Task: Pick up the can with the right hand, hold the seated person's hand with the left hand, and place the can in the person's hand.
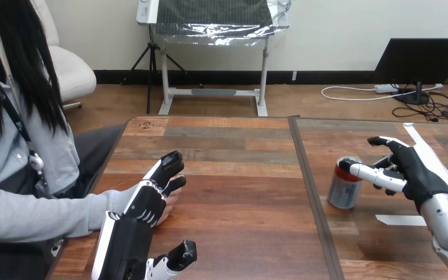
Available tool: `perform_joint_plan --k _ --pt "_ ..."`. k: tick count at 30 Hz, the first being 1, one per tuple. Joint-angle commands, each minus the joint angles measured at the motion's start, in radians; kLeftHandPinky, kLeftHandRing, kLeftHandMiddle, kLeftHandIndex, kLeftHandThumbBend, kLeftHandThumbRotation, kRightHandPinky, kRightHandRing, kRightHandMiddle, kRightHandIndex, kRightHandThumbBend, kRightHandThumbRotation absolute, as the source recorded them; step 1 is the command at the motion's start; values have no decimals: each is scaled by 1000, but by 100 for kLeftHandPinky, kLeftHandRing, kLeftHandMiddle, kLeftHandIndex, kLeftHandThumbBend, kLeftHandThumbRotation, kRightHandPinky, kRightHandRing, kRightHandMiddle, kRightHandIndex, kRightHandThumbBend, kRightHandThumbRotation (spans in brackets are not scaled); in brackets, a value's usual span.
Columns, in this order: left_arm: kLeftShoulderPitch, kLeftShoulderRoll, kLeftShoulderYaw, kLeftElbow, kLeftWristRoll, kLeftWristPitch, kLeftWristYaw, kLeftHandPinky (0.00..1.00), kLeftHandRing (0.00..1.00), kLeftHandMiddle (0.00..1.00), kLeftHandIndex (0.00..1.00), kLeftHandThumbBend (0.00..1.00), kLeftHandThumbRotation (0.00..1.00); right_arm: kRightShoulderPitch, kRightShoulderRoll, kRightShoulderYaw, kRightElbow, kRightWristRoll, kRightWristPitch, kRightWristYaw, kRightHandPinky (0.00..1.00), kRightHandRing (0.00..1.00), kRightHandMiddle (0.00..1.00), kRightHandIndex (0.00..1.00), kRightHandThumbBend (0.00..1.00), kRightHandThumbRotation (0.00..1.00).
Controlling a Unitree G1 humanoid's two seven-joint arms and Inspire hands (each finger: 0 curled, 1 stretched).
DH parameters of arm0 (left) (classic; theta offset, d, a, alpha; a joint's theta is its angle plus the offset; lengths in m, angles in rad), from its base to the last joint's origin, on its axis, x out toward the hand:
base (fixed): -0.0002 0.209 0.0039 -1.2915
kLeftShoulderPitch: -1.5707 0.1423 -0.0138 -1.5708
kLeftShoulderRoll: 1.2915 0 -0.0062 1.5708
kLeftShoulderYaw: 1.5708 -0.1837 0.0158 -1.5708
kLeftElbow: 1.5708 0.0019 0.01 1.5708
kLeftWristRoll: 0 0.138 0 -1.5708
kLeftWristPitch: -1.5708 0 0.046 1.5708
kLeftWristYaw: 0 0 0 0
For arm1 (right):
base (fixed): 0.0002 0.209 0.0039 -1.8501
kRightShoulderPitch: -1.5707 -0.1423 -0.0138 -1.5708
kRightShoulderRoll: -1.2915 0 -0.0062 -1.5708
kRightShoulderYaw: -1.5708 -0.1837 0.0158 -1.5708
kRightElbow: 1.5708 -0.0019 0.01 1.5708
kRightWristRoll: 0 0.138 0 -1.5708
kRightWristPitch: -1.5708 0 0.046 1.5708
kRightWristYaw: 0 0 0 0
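— What's where on the wooden table [233, 175]?
— My left hand [147, 201] lies over the person's hand [168, 206] near the left edge; whether it grips, I cannot tell. My right hand [411, 169] is half open and closing, fingers [367, 173] touching the upright can [344, 191].

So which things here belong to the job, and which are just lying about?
Job: can, right hand, left hand, person's hand.
Lying about: white strip on the table.
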Motion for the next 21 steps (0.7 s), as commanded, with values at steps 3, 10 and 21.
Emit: perform_joint_plan --k 3,10,21 --pt "-36 12 2 -52 1 -11 -6 84 90 91 87 99 65 -56 22 5 -4 -8 4 -12 34 42 54 86 100 59" --pt "-26 11 -6 -68 -18 5 -13 85 90 90 87 99 64 -58 27 11 -1 -16 20 -16 51 62 74 86 100 59" --pt "-19 13 -2 -79 -17 3 -18 85 90 90 87 98 63 -60 36 10 1 -27 25 -24 47 56 79 85 100 55"
